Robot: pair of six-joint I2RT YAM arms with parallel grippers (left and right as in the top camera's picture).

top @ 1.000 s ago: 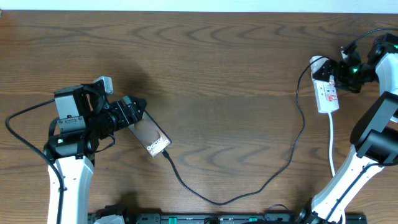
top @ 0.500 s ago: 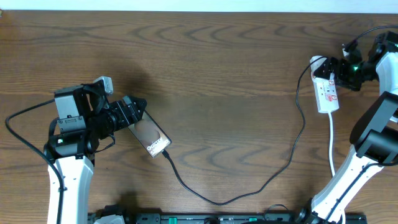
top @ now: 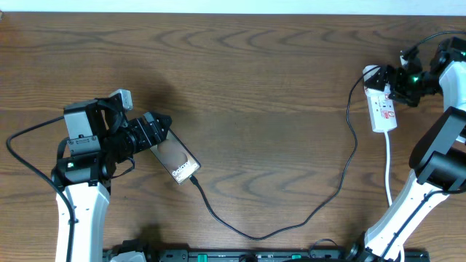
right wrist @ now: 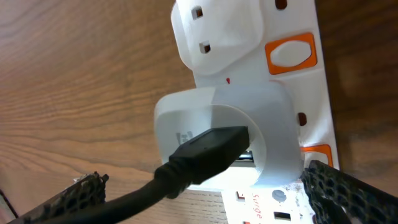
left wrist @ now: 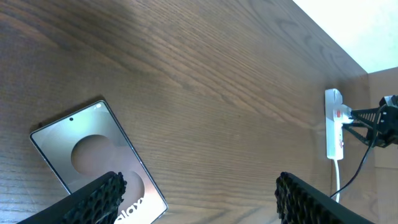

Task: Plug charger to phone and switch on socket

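Note:
The phone lies flat on the wooden table at the left, and its glossy face also shows in the left wrist view. The thin black charger runs from the phone's near end in a loop to a white adapter plugged into the white socket. Its tip touches the phone's end. My left gripper is open at the phone's far end, with one finger over the phone. My right gripper is open, its fingers either side of the adapter.
Orange switches sit on the socket beside its outlets. The socket's white lead runs toward the near edge on the right. The socket also shows far off in the left wrist view. A black rail lines the near table edge.
My right gripper has shifted slightly toward the far end of the socket. The left arm, phone and cable have not moved.

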